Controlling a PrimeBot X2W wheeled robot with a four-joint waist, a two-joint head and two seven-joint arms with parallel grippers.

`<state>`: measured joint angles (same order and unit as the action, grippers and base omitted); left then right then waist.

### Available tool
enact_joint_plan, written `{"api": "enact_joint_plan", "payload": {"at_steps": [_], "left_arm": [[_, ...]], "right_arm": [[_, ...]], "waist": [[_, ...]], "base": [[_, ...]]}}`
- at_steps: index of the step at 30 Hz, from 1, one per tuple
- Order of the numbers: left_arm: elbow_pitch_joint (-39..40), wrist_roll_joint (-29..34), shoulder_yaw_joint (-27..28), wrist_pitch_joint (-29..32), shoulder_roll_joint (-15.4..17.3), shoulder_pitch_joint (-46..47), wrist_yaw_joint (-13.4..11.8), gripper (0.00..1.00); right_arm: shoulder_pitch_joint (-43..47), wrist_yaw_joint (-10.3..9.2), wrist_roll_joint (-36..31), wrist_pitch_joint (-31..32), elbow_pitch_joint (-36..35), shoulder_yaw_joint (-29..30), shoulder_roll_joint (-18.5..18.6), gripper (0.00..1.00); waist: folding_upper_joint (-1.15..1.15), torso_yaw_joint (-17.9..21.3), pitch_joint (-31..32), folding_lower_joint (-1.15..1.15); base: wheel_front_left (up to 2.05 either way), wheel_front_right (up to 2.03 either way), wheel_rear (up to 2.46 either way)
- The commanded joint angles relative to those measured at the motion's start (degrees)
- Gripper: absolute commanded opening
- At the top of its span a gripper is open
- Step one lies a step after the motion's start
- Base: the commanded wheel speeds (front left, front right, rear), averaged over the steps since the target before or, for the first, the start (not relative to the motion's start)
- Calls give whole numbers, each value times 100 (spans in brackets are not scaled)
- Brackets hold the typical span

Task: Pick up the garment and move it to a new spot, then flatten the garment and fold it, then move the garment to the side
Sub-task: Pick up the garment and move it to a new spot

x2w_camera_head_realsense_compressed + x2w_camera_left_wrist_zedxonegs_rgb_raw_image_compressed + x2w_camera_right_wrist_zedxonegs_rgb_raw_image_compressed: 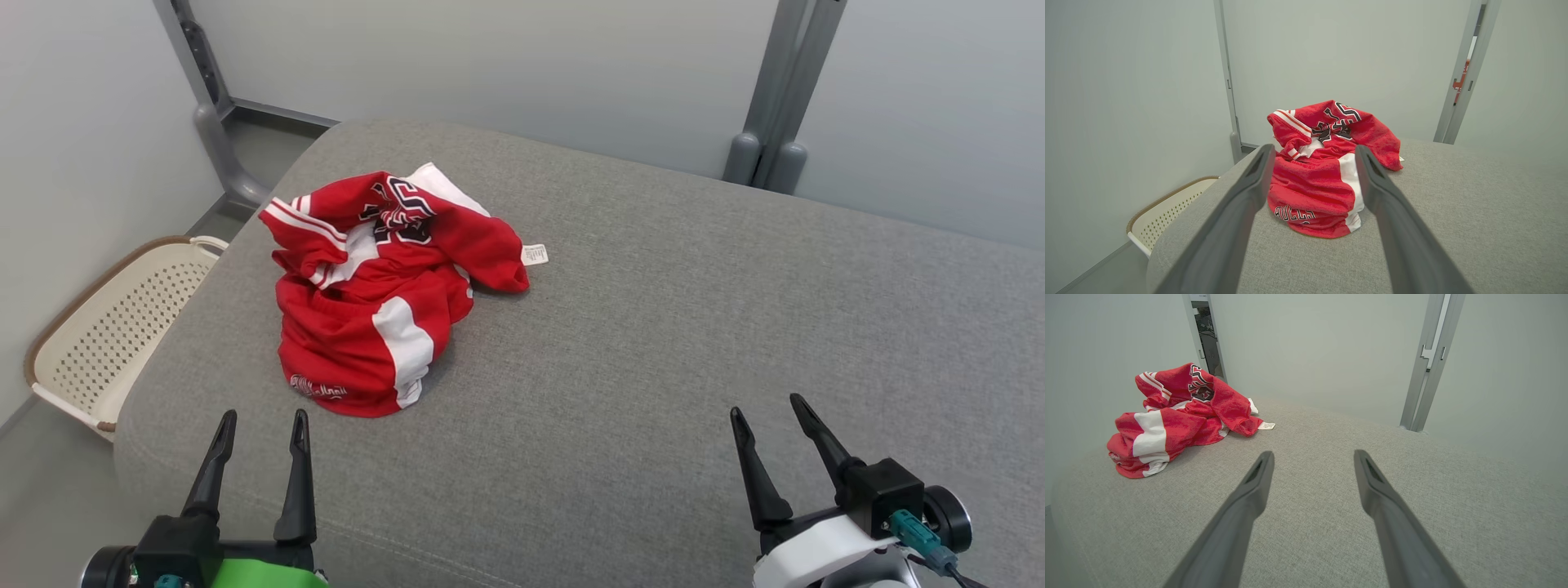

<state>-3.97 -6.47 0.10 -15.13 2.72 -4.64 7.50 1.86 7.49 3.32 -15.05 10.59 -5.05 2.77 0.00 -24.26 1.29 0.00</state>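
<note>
A crumpled red garment (pixel 375 302) with white stripes and black lettering lies heaped on the left part of the grey padded surface (pixel 653 327). A small white label sticks out at its right side. My left gripper (pixel 264 418) stands open at the lower left, just short of the heap's near edge, with nothing between its fingers. In the left wrist view the garment (pixel 1318 175) sits straight ahead between the two fingers (pixel 1249 192). My right gripper (pixel 767 406) is open at the lower right, far from the cloth. The right wrist view has the garment (pixel 1180 416) off to the upper left.
A cream perforated laundry basket (pixel 114 327) with a brown rim stands on the floor left of the surface. Grey metal posts (pixel 775 106) rise behind the far edge, against pale walls. The surface's rounded left edge falls away close to the garment.
</note>
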Motion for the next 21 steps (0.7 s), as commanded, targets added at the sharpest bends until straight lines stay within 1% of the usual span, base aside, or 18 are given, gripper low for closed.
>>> {"api": "enact_joint_plan", "payload": {"at_steps": [1, 7, 12, 16, 21], "left_arm": [[15, 41, 37, -4, 32, -76, -2, 100], [28, 48, 81, -3, 32, -87, -2, 100], [0, 133, 179, -4, 31, -28, -2, 100], [48, 198, 306, -4, 30, 277, -2, 100], [234, 231, 518, -3, 34, 955, -5, 100]], "right_arm": [[40, 0, 34, -20, 10, -10, 21, 100], [78, 0, 49, -20, 4, -25, 21, 100], [57, 0, -26, -20, 17, -49, 23, 100], [-76, 0, -207, -20, -18, 8, 23, 100], [-330, -1, -584, -20, -90, 117, 25, 100]], "waist": [[0, -148, 50, 0], [0, -229, 42, 0], [0, -174, -74, 0], [0, -77, -357, 0], [0, 81, -983, 0]], "base": [[0, 0, 0], [0, 0, 0], [0, 0, 0], [0, 0, 0], [0, 0, 0]]}}
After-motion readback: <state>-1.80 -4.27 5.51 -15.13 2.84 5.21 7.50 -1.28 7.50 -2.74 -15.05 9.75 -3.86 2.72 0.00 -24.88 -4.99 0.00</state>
